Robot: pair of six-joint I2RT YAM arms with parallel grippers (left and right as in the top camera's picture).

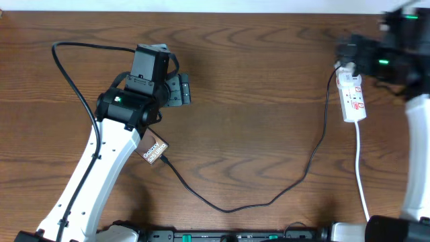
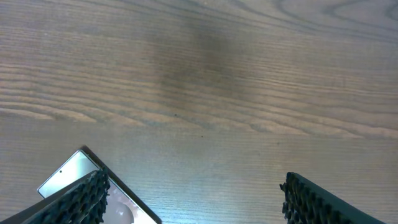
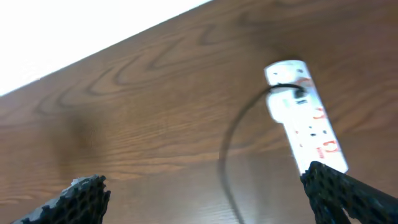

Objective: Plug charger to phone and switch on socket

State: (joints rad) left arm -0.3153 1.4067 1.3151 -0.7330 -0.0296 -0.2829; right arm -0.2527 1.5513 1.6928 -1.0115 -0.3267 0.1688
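Over on the left, the left pincer (image 2: 194, 186) hangs above the bare wooden table (image 1: 255, 81), its two ribbed fingers spread wide apart with nothing between them. From its own camera, a corner of the phone (image 1: 154, 150) peeks in just beside the left-hand finger, not gripped.

The phone lies flat on the table, tilted at an angle, with white lettering on its back. It is half tucked under the white left arm (image 1: 107, 154).

The charger cable (image 1: 228, 210) meets the phone at its lower corner. From up here I cannot tell whether the tip is fully seated. From there the thin black line sags towards the near edge of the table, then climbs in a long curve across to the right.

It ends at the power strip (image 1: 353, 99), plugged in near the strip's far end. The strip is white with red marks and lies on the right side of the table, well apart from the phone. Its white cord (image 1: 361, 168) trails towards the near edge. I cannot make out how the switches are set.

The right pincer (image 3: 205, 186) hovers over that far end of the strip, blurred in the overhead view. Its fingers are also wide apart and hold nothing, and the strip sits just ahead of the right-hand finger.
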